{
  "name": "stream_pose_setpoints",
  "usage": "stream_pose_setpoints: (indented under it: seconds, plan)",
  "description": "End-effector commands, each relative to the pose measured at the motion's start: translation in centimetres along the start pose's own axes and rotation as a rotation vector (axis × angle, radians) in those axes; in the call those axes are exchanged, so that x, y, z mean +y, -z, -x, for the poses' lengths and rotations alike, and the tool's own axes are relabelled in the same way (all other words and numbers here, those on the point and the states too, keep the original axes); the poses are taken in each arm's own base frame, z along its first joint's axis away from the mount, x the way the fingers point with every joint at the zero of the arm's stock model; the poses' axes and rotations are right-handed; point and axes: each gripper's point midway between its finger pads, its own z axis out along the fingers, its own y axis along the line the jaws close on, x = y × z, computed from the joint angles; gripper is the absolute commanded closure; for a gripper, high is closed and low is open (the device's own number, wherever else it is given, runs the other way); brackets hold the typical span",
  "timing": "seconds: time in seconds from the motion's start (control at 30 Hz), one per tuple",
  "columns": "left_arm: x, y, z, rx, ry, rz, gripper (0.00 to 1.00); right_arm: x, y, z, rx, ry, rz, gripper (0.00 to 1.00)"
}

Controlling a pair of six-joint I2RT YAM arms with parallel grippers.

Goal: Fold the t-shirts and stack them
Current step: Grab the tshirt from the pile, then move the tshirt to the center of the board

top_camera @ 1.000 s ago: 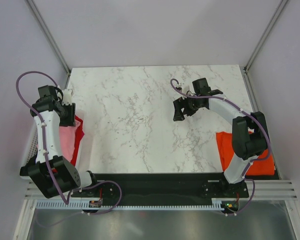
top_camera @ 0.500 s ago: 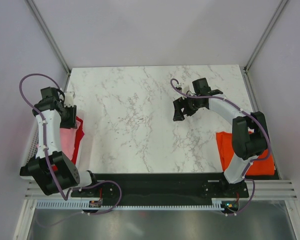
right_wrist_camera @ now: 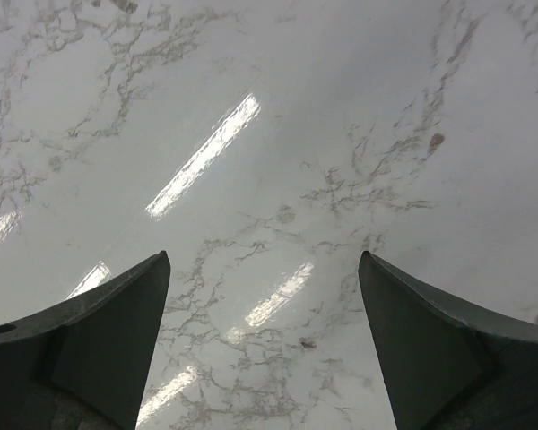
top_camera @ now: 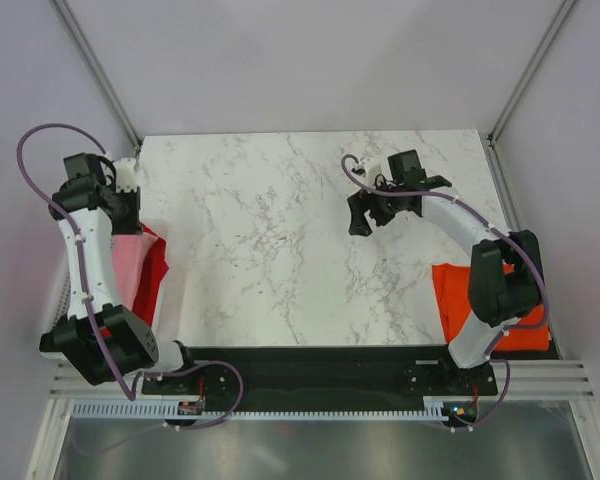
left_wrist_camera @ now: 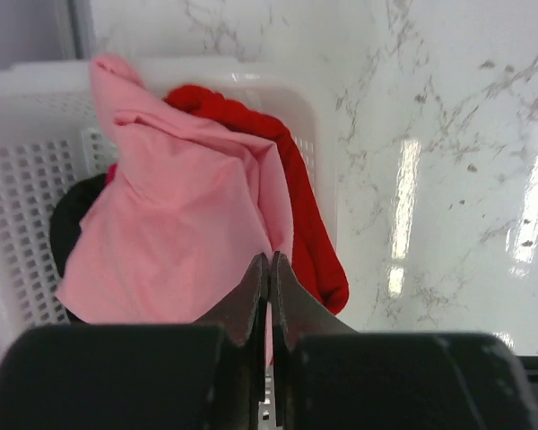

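though half open a second ago, now clamped with left gripper (left_wrist_camera: 269, 269) on pink shirt (left_wrist_camera: 179, 224), in basket (left_wrist_camera: 27, 179) at left edge beside red shirt (left_wrist_camera: 305, 215). judged pickup begun, folding not started. right gripper (right_wrist_camera: 264, 331) jaws apart over table (right_wrist_camera: 251, 134); orange shirt (top_camera: 450, 295) near right.

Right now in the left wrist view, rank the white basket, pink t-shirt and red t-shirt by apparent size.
1. white basket, by outline, though much is covered.
2. pink t-shirt.
3. red t-shirt, only a strip showing beside the pink.
The pink one is nearest the camera, so real sizes stay unsure.
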Motion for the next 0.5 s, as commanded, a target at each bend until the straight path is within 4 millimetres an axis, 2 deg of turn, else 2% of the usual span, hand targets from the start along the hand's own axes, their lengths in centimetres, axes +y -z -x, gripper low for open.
stream_pose_setpoints:
  seconds: [0.0, 0.03, 0.1, 0.13, 0.2, 0.23, 0.3, 0.33, 0.37, 0.4, 0.43, 0.47]
  plan:
    - [-0.1, 4.4, 5.8, -0.212, -0.006, -0.009, 0.98, -0.4, 5.3, 8.4, -0.233, 0.208, -0.127, 0.05]
    - [0.0, 6.3, 7.8, -0.281, -0.018, -0.003, 0.98, -0.4, 6.2, 10.0, -0.276, 0.221, -0.149, 0.05]
    - [-0.6, 8.4, 9.9, -0.353, -0.031, -0.030, 0.98, -0.8, 7.4, 11.4, -0.317, 0.205, -0.192, 0.04]
    - [-0.6, 10.3, 11.9, -0.417, -0.039, -0.031, 0.98, -0.8, 8.0, 12.5, -0.343, 0.197, -0.203, 0.03]
    - [-1.6, 12.4, 13.8, -0.482, -0.054, -0.087, 0.98, -0.9, 8.3, 13.3, -0.363, 0.134, -0.209, 0.03]
    - [-2.4, 14.7, 15.8, -0.558, -0.073, -0.128, 0.98, -0.9, 8.8, 14.2, -0.389, 0.076, -0.213, 0.02]
    - [-3.4, 16.8, 17.3, -0.629, -0.100, -0.173, 0.98, -1.0, 9.2, 15.0, -0.412, 0.008, -0.207, 0.02]
    - [-4.0, 18.9, 18.4, -0.691, -0.120, -0.185, 0.98, -1.3, 9.9, 15.7, -0.438, -0.045, -0.204, 0.02]
    - [-4.8, 19.5, 19.0, -0.716, -0.140, -0.233, 0.98, -1.8, 9.9, 15.8, -0.447, -0.115, -0.201, 0.02]
    - [-5.3, 21.0, 19.6, -0.759, -0.163, -0.250, 0.98, -1.6, 9.8, 16.0, -0.465, -0.210, -0.158, 0.02]
    - [-5.9, 21.6, 19.8, -0.780, -0.185, -0.276, 0.98, -0.3, 9.4, 16.0, -0.459, -0.225, -0.038, 0.02]
    - [-7.2, 22.3, 19.8, -0.801, -0.225, -0.348, 0.98, -0.9, 8.8, 15.3, -0.444, -0.276, 0.012, 0.02]
